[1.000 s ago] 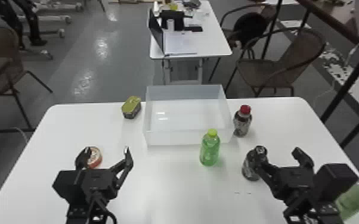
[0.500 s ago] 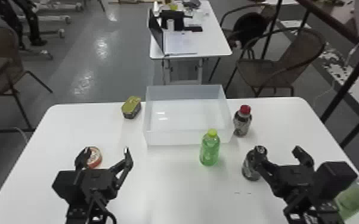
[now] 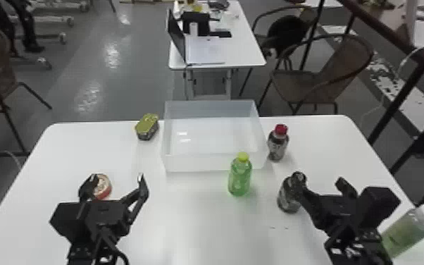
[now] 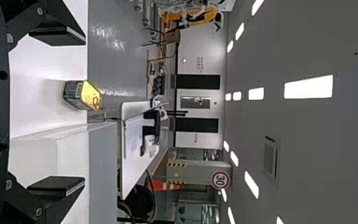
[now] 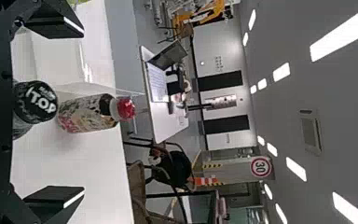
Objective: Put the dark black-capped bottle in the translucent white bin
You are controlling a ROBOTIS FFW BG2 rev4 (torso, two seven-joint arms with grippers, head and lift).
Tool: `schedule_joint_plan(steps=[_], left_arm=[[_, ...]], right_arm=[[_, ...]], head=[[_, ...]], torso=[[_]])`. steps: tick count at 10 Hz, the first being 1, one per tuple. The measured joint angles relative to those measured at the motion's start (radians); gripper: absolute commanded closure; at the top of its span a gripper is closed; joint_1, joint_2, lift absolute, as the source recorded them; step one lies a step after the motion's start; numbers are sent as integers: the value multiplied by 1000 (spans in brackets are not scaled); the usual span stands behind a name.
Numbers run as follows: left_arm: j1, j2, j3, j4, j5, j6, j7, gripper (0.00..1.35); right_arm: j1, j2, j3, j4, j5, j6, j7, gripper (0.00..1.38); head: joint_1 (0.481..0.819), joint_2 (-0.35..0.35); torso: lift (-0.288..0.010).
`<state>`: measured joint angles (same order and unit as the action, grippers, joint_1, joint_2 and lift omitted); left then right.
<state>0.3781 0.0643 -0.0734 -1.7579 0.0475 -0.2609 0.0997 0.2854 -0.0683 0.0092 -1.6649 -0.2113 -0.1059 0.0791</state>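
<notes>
With my right hand (image 3: 319, 181) open and the dark black-capped bottle (image 3: 286, 200) upright on the surface's (image 3: 193, 229) near right, closing off-centre could make my left finger clip its cap and topple it away from the green bottle (image 3: 239, 179).

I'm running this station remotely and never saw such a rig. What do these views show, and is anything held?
This is a two-armed robot. The head view looks down from its head; each wrist view comes from that arm's wrist camera, turned sideways. The left gripper and right gripper are open, holding nothing. On the white table are the translucent bin, the dark black-capped bottle by the right gripper, a red-capped bottle, a green bottle, a yellow-topped can and a round red tin.
</notes>
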Motion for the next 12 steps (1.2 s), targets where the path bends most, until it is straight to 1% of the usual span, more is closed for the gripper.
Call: schedule_joint_plan(steps=[1, 2, 4, 5, 8, 10, 12], left_arm=[[1, -4, 2, 0, -1, -1, 0, 229], [1, -6, 3, 0, -2, -1, -1, 229], [1, -7, 4, 0, -2, -2, -2, 229], [1, -7, 4, 0, -2, -2, -2, 229], [1, -9, 5, 0, -1, 0, -2, 229], [1, -9, 6, 0, -1, -1, -3, 229], [1, -9, 7, 0, 0, -3, -4, 229]], right_arm=[[-8, -5, 0, 40, -12, 2, 40, 108], [-19, -14, 1, 67, -11, 18, 65, 110], [-39, -21, 4, 123, -18, 38, 92, 110], [-52, -23, 4, 152, -22, 46, 120, 110], [-82, -32, 4, 202, 22, 75, 136, 108], [-132, -41, 3, 259, 70, 97, 173, 108], [-183, -43, 3, 324, 91, 101, 183, 116]], head=[[695, -4], [695, 0], [695, 2], [695, 8], [695, 7], [695, 10], [695, 7]], torso=[[-37], [-37], [-37], [-37], [-37], [-37], [-37]])
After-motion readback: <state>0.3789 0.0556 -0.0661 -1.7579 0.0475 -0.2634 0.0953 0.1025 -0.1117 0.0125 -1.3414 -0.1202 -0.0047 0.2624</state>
